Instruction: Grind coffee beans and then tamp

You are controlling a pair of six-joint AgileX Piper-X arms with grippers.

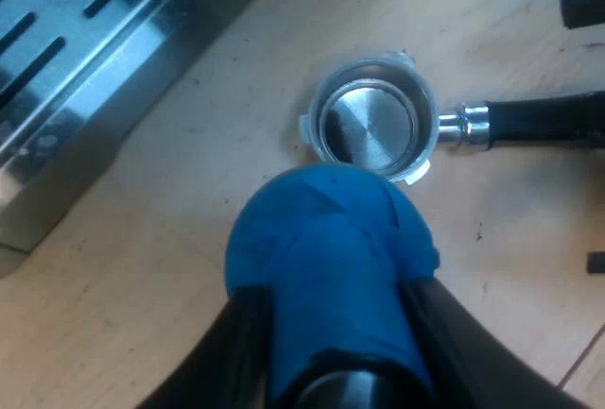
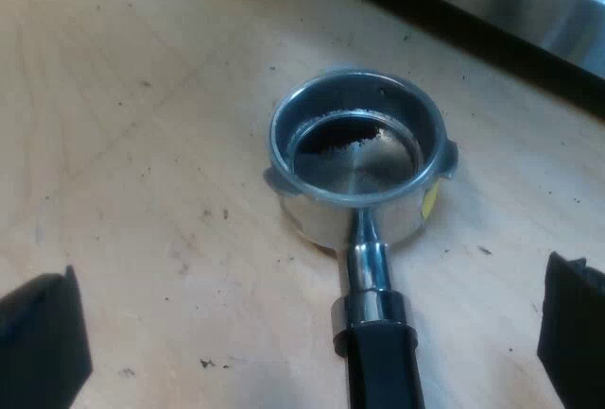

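Note:
A blue tamper [image 1: 326, 258] sits between the black fingers [image 1: 236, 343] of my left gripper [image 1: 331, 333], which is shut on it. The tamper hangs just beside the metal holder [image 1: 371, 126], which lies loose on the wooden table. The holder's basket [image 2: 354, 159] shows bare metal at the bottom with a dark smear of coffee on the inner wall. Its dark handle [image 2: 380, 366] runs between the two fingers [image 2: 43, 338] of my right gripper [image 2: 307, 333], which stands open and wide on either side of the handle without touching it.
The espresso machine's slotted metal drip tray [image 1: 66, 59] lies close beyond the holder, and its steel edge [image 2: 529, 3] shows past the basket. Bare wooden table [image 2: 123, 116] with a few coffee specks surrounds the holder.

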